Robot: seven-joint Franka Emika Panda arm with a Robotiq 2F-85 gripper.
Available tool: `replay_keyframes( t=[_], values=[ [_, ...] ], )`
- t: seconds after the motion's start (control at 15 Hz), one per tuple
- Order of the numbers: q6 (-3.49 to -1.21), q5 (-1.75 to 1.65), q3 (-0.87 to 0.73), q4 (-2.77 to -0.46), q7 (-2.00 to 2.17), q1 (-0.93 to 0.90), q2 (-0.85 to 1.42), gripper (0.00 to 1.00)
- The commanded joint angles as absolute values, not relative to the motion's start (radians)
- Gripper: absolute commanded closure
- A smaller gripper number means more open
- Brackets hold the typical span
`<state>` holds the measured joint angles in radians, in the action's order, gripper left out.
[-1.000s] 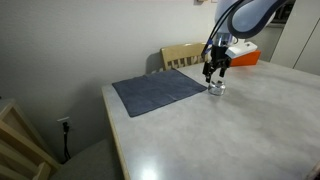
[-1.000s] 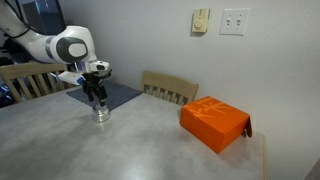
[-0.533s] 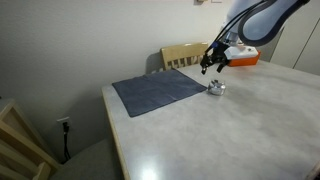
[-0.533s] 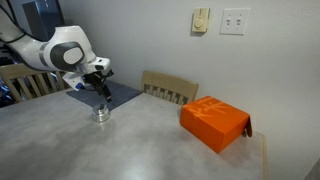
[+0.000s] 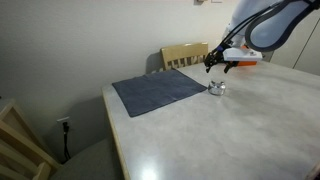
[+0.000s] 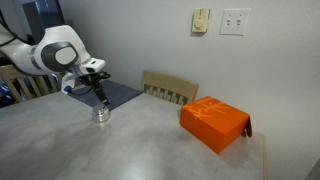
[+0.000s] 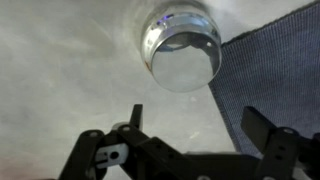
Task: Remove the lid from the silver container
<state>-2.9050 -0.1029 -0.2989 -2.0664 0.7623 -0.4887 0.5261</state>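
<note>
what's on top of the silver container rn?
Wrist view shows a pale shiny round face topping the silver container; capped or open, I cannot tell. Nothing else sits on it. The gripper hangs apart, open, empty. Any contents are hidden.

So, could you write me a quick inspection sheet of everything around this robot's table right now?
Surface: grey table, smooth and pale.
Job's things: silver container stands just beside the mat; lid appears to sit on it.
Clutter: dark mat; orange box.
Grippers: gripper open, nothing between its fingers, raised above the container.
Cables: black cord hanging from the wall outlet; black cables along the robot arm.
Surroundings: wooden chair behind the table; wall switches.
</note>
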Motion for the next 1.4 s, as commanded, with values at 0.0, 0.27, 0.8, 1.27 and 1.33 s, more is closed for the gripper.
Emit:
replay_keyframes(
  t=[0.0, 0.27, 0.8, 1.27, 1.33],
  values=[
    [-2.868, -0.023, -0.13, -2.121, 0.643, -0.35, 0.453, 0.0],
    [-2.783, 0.052, -0.06, -2.121, 0.576, -0.288, 0.432, 0.0],
    [-2.595, -0.04, -0.112, -2.083, 0.711, -0.29, 0.441, 0.0],
    [-2.596, 0.005, -0.047, -2.056, 0.607, -0.231, 0.474, 0.0],
    [-2.59, 0.003, -0.046, -2.05, 0.596, -0.229, 0.478, 0.0]
  ],
)
